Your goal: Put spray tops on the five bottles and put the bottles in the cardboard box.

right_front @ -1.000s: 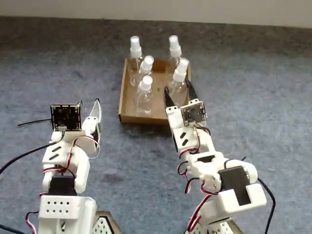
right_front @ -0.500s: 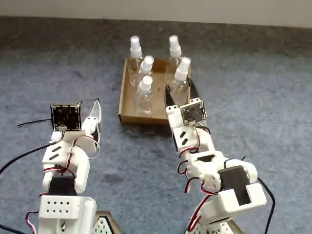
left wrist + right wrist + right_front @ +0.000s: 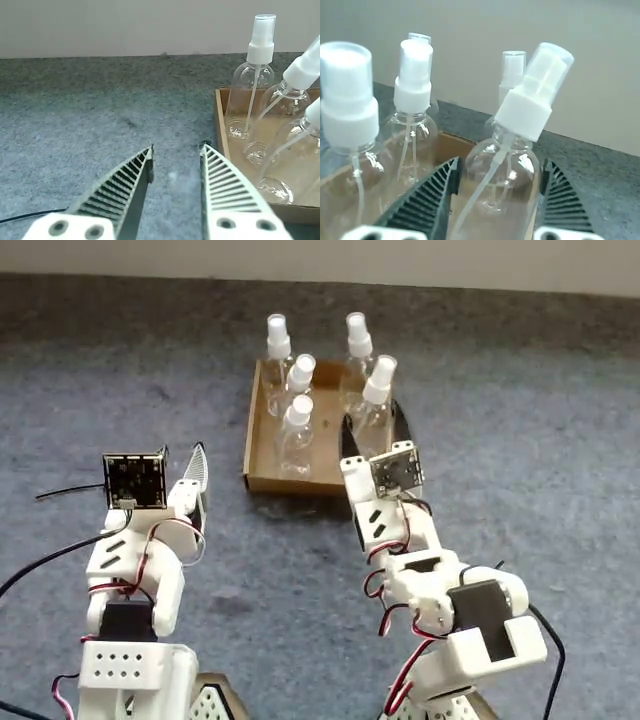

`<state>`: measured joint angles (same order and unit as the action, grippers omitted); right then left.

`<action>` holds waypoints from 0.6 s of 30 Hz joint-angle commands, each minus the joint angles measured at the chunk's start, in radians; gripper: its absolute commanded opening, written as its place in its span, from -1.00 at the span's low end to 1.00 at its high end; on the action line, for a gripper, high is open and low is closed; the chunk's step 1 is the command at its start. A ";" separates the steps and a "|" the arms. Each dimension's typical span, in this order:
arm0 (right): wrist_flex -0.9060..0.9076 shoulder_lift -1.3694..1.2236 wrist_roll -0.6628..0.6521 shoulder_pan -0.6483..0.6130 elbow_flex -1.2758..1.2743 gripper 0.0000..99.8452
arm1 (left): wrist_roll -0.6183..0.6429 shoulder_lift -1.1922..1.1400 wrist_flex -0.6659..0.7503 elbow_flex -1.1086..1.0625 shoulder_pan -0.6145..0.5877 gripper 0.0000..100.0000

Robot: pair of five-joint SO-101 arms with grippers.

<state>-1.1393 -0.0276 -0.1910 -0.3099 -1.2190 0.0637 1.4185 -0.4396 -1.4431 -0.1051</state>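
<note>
High view: five capped bottles (image 3: pixel 297 440), one box (image 3: pixel 290 483).

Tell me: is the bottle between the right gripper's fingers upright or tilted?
Tilted. The bottle carries its spray top at a slant, while the neighbouring bottle stands straight.

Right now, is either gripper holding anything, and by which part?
The left gripper is open and holds nothing. The right gripper brackets the body of a tilted bottle, but its jaws look just clear of it, so it is probably not gripped.
</note>
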 commanded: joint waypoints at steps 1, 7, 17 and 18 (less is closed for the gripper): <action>-0.022 0.008 -0.012 0.005 0.042 -0.62 | 0.000 0.013 0.026 0.008 0.013 -0.71; -0.025 0.008 -0.008 0.005 0.042 -0.61 | 0.000 0.015 0.026 0.008 0.013 -0.71; -0.022 0.008 -0.009 0.005 0.041 -0.45 | 0.000 0.016 0.026 0.008 0.013 -0.71; -0.022 0.008 -0.011 0.005 0.041 -0.45 | 0.000 0.016 0.026 0.008 0.013 -0.71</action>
<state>-1.1393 -0.0276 -0.1910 -0.3099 -1.2190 0.0637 1.4185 -0.4396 -1.4431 -0.1051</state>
